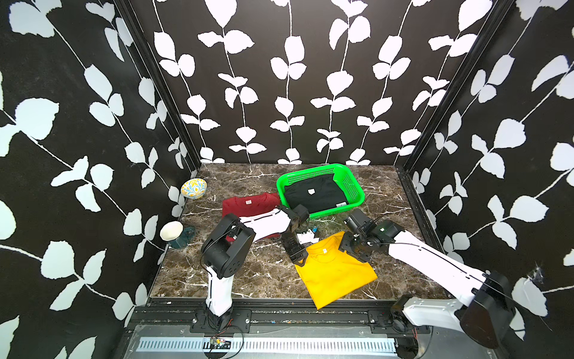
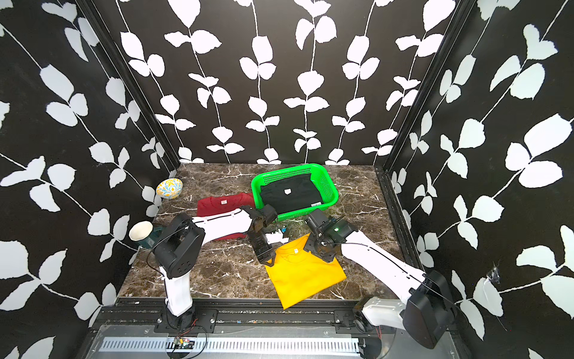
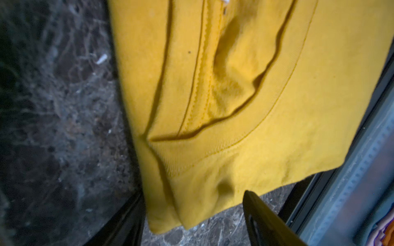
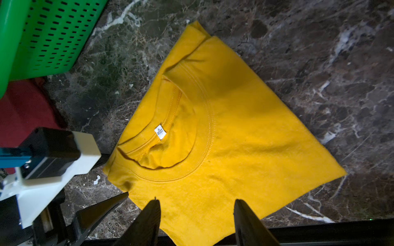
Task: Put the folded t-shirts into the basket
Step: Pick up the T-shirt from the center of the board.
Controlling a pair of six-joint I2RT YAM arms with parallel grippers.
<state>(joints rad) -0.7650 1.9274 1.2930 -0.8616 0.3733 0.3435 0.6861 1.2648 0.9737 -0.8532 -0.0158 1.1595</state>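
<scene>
The yellow tee (image 1: 335,273) lies folded on the marble tabletop (image 1: 264,273), in front of the green basket (image 1: 354,189) and close to the front edge. The basket holds the black tee (image 1: 316,194) (a small white label faces up). The red tee (image 1: 248,205) lies on the tabletop just beside the basket's left side, partly hidden under the left arm (image 1: 267,225). The left claw (image 3: 191,193) sits at a collar-end corner of the yellow tee, its fingers apart with the cloth's corner between them. The right claw (image 4: 196,201) hangs over the adjoining edge, fingers likewise apart.
</scene>
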